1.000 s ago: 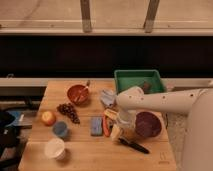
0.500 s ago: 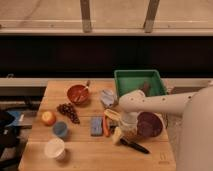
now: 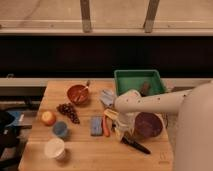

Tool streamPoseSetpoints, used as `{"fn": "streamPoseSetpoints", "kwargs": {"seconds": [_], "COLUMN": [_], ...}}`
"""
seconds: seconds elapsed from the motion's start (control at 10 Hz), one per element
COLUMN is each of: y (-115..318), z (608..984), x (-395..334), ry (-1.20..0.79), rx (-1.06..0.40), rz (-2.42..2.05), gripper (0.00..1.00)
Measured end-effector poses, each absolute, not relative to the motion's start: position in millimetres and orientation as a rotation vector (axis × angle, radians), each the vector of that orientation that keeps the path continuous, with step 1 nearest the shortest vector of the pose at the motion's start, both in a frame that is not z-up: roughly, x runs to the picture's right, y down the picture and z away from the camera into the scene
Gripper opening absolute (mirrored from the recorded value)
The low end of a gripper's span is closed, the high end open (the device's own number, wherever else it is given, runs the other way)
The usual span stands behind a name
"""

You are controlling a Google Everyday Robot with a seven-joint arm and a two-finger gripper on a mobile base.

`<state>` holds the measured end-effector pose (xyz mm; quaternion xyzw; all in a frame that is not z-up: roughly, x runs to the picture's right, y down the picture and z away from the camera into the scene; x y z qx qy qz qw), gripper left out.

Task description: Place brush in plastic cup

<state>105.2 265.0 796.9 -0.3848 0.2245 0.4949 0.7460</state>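
The arm has been brought lower and closer in since a second ago, and now the gripper [image 3: 123, 133] is set down at the upper-left end of the brush [image 3: 135, 145], low over the table [image 3: 80, 157] and just beside the purple bowl [image 3: 148, 125]; whether the claw is apart or already clamped on the handle cannot be told from here. The brush is seen lying flat on the wood, slanted down towards the right, well apart from the plastic cup [image 3: 60, 129], which is parked far to the left between the white cup [image 3: 55, 148] and the grapes [image 3: 67, 111]. A light, stiff thing is expected: slim, hard-handled, yet smooth enough to be swung round in a pinch taken near one end. A hold across the narrow handle, nearer the middle, is judged safer, so that the long body is kept level. The cup looks small and light, so it could be tipped if the brush is let go off-centre
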Motion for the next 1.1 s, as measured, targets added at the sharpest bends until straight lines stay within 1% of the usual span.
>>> {"fn": "streamPoseSetpoints", "kwargs": {"seconds": [0.1,0.2,0.3,0.6,1.1], "y": [264.7,264.5,264.1,256.7,206.2], "z": [797.0,796.4,796.5,791.2,764.5], "x": [104.6,104.6,101.7,106.3,110.3], "ry": [0.489,0.489,0.485,0.487,0.437], "rx": [-0.842,-0.843,-0.845,-0.807,-0.701], "rz": [1.082,1.081,1.077,1.066,1.043], "gripper": [0.17,0.06,0.01,0.0,0.0]}}
